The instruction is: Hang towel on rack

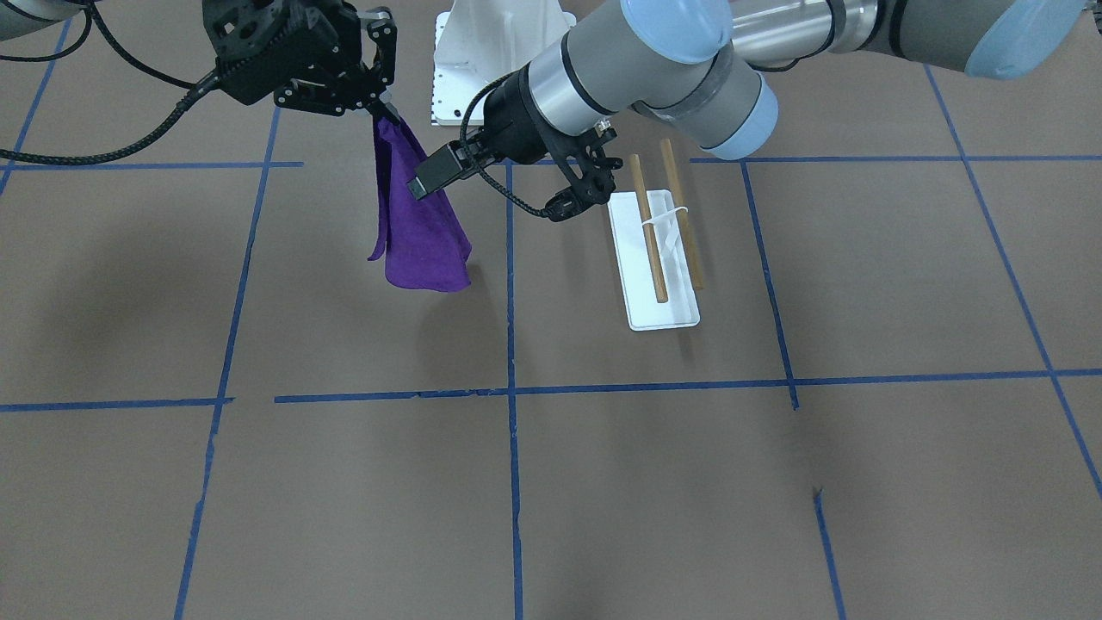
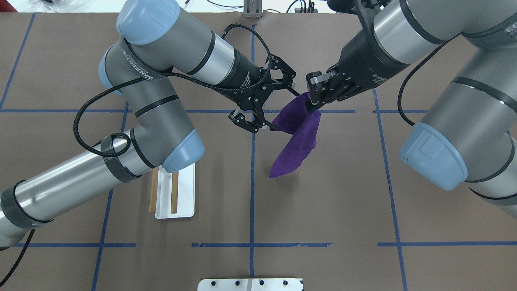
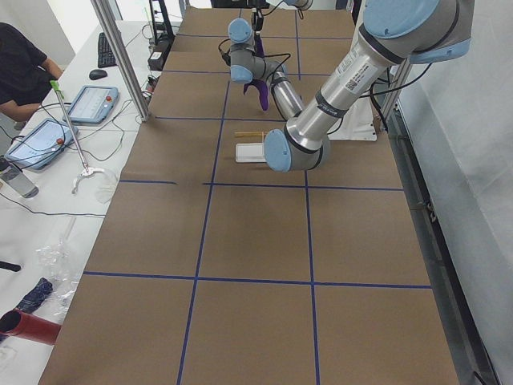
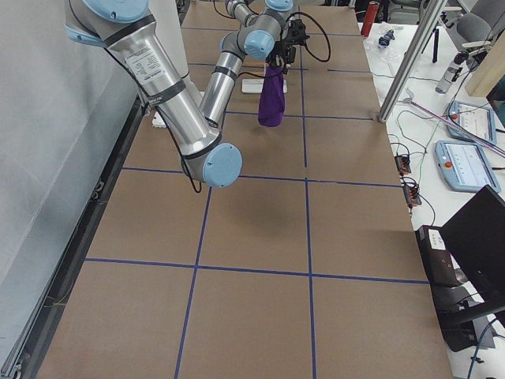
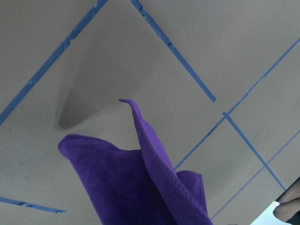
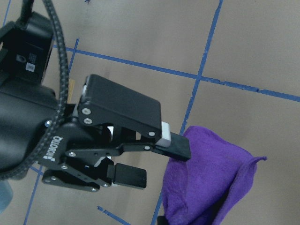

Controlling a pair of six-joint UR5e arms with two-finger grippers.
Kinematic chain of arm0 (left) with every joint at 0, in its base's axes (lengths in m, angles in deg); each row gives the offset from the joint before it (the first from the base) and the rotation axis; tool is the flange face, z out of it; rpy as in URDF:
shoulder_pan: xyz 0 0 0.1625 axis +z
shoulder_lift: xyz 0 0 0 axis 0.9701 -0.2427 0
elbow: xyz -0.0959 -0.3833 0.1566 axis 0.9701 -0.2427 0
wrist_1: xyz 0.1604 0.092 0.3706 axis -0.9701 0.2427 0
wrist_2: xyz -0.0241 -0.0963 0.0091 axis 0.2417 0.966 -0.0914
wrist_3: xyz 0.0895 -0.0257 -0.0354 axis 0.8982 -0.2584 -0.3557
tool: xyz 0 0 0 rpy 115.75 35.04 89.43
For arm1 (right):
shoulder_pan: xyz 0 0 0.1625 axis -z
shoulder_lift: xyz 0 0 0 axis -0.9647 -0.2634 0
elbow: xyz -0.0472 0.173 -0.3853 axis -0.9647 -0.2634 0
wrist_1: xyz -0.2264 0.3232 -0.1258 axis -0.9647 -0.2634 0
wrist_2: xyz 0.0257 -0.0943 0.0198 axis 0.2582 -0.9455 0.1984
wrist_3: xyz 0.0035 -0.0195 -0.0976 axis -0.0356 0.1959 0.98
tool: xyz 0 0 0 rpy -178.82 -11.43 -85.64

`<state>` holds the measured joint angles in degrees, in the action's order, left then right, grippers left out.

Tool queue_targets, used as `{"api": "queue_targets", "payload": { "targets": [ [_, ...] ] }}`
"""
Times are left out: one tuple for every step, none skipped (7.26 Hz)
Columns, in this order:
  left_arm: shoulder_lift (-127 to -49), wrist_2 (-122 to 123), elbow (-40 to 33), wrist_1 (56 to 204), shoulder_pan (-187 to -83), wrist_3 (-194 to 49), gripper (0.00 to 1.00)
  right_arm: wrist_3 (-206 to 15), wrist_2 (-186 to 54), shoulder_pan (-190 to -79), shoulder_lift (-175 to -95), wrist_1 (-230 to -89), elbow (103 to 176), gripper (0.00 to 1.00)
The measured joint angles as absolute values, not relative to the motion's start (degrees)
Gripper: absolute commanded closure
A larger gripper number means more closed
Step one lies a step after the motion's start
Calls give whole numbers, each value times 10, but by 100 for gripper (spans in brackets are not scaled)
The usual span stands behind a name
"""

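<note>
The purple towel point(image 1: 422, 232) hangs in folds above the table, its top corner pinched in my right gripper point(image 1: 383, 108), which is shut on it. In the overhead view the towel point(image 2: 297, 141) droops from the right gripper point(image 2: 313, 106). My left gripper point(image 2: 280, 107) is open beside the towel's upper edge. In the right wrist view one of its fingertips point(image 6: 176, 145) touches the towel point(image 6: 211, 187). The rack point(image 1: 659, 314), a white base with two wooden dowels point(image 1: 647, 228), stands to the robot's left of the towel, partly under my left elbow in the overhead view point(image 2: 183, 198).
The white bolted pedestal point(image 1: 491, 52) is at the robot's edge of the table. Blue tape lines point(image 1: 512, 396) cross the brown table. An operator point(image 3: 24, 72) sits at a side table with tablets, beyond a metal pole point(image 3: 120, 56).
</note>
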<state>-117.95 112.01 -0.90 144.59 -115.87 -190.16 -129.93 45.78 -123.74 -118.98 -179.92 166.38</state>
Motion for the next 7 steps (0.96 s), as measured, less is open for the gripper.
{"api": "queue_targets", "payload": {
  "targets": [
    [-1183, 1120, -10, 1447, -1159, -1906, 43, -1299, 452, -1233, -1189, -1799, 1664, 100],
    [-1187, 1120, -10, 1448, -1158, -1911, 84, -1299, 447, -1228, -1188, -1799, 1663, 100],
    [-1189, 1120, -11, 1448, -1158, -1917, 100, -1298, 445, -1226, -1186, -1799, 1662, 100],
    [-1190, 1121, -11, 1451, -1156, -1921, 100, -1297, 444, -1224, -1185, -1799, 1661, 100],
    [-1190, 1121, -11, 1457, -1153, -1922, 100, -1296, 444, -1224, -1185, -1799, 1661, 100],
    [-1190, 1121, -11, 1462, -1151, -1921, 100, -1295, 444, -1224, -1185, -1799, 1661, 100],
    [-1189, 1121, -11, 1464, -1150, -1921, 100, -1294, 444, -1224, -1185, -1799, 1660, 98]
  ]
}}
